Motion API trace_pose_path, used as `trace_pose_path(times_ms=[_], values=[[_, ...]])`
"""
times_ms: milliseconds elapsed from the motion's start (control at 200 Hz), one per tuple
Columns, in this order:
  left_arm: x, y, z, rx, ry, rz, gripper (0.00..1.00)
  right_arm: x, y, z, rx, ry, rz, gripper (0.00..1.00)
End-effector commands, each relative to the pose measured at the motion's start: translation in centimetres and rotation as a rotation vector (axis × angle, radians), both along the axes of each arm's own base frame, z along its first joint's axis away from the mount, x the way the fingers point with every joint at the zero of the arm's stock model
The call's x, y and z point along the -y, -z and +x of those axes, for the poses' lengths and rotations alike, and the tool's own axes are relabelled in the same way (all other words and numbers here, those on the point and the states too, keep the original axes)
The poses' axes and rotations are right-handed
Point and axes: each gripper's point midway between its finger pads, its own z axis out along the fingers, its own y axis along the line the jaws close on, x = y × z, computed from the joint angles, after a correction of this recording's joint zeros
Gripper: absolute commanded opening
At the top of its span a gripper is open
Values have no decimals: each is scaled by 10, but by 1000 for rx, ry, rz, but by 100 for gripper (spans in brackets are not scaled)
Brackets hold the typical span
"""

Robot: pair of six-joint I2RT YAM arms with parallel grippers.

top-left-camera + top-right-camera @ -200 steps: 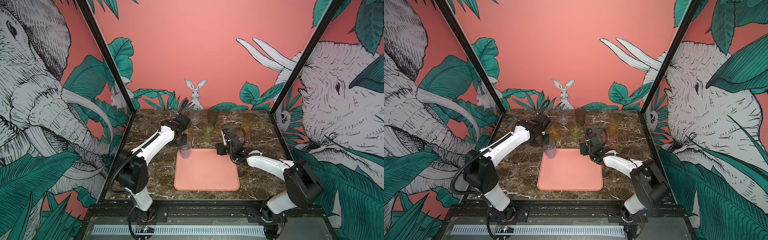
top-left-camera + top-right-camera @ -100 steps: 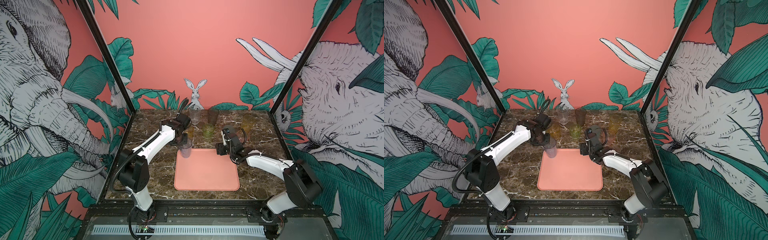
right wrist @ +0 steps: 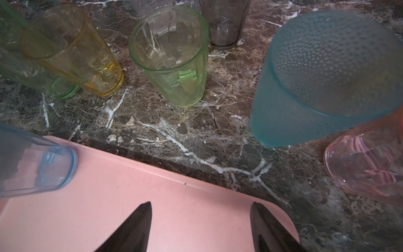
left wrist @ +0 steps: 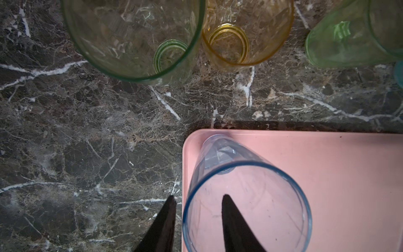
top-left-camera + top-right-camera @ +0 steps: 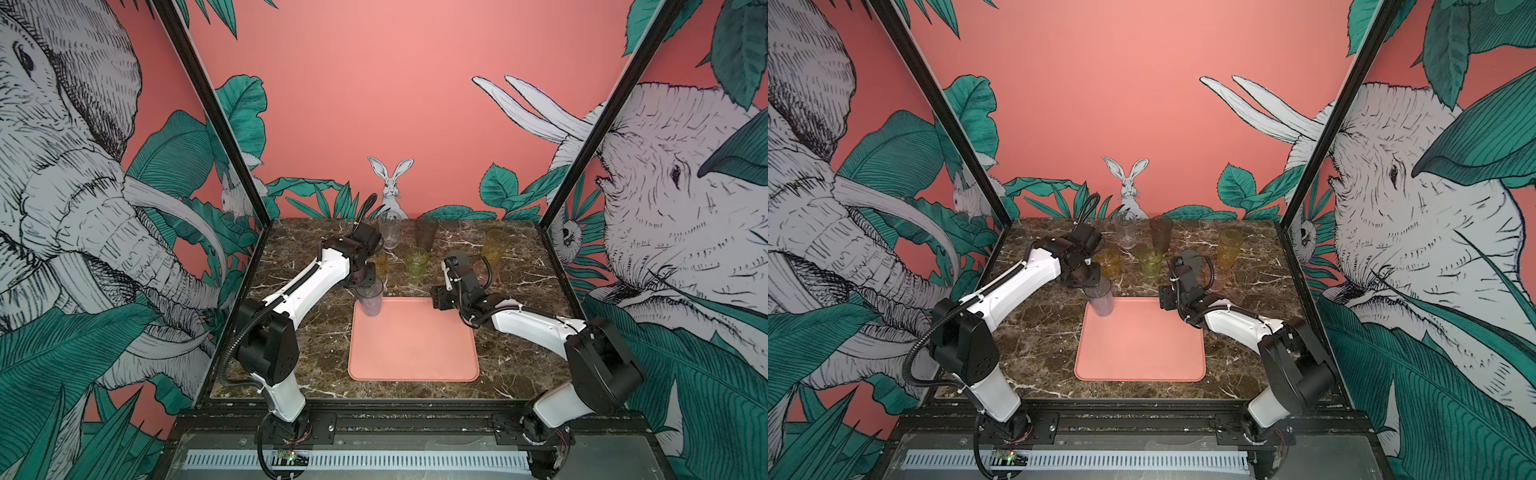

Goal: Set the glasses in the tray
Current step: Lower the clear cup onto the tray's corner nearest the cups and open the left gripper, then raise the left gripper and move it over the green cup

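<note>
Veined marble tabletop (image 5: 325,341) bears smooth pink tray (image 5: 415,353), dimpled tumbler (image 3: 327,76).

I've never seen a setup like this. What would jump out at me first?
The jungle mural on the walls, with a white rabbit at the back, wraps round a dark marble table. On it lies a pink tray with one bluish glass upright in its far left corner, the left pincer open astride its rim. Coloured glasses cluster behind the tray.

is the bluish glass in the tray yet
In, upright: the bluish glass has its base resting on the tray floor, in a corner, in the left wrist view.
</note>
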Motion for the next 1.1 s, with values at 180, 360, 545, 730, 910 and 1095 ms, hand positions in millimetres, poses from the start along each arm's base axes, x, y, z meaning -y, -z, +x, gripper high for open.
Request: trace_pose_path(times_ms=[180,360,545,730,910,1095], values=[[-7,-40,-2,82,-12,-8,42,-4,-11,7,20,7,24,73],[-6,-57,-1,119,0,-23,46,-3,-11,7,21,8,22,73],[-12,-77,6,172,3,5,54,-3,-12,7,22,7,24,73],[-18,-101,21,245,-2,23,63,-3,-13,7,24,7,25,73],[-30,-110,35,279,-38,14,69,-3,-12,7,24,8,20,73],[-51,-105,50,289,-130,-19,71,-3,-12,7,22,8,21,73]])
